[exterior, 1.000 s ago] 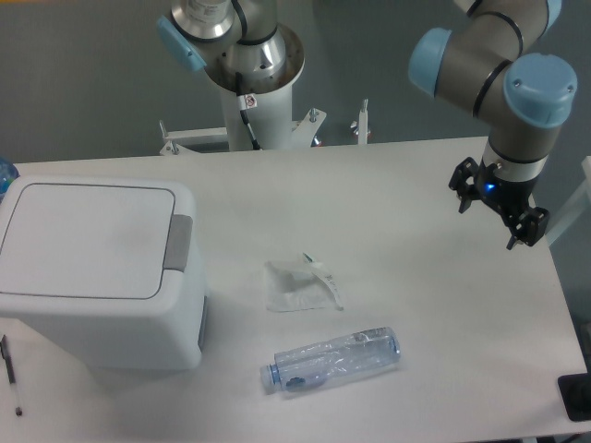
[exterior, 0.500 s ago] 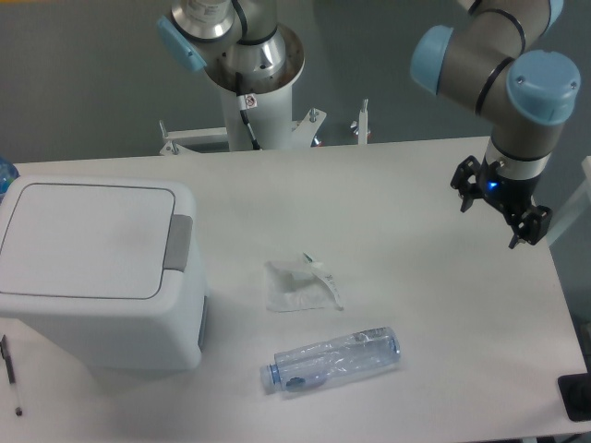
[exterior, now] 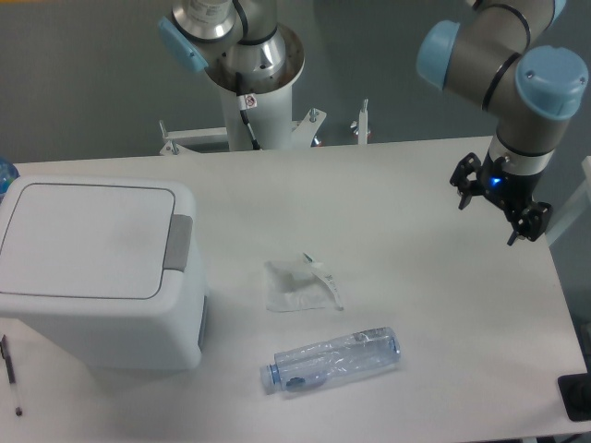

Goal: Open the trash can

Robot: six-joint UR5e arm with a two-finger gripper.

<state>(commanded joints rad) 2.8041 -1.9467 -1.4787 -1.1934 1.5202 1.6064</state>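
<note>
One trash can [exterior: 97, 268] sits at the table's [exterior: 406, 185] left edge, lid flat and closed, grey tab facing right. One gripper [exterior: 499, 205] hangs over the far right side, fingers spread wide and holding nothing. Between them lie one clear plastic bottle [exterior: 332, 359] and one crumpled wrapper [exterior: 301, 283].

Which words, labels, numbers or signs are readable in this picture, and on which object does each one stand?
No text is readable.
Small sticker on the cable at the robot base: too small to read.
Trash can, plastic bottle, clear wrapper and tool: no print to be made out.
</note>
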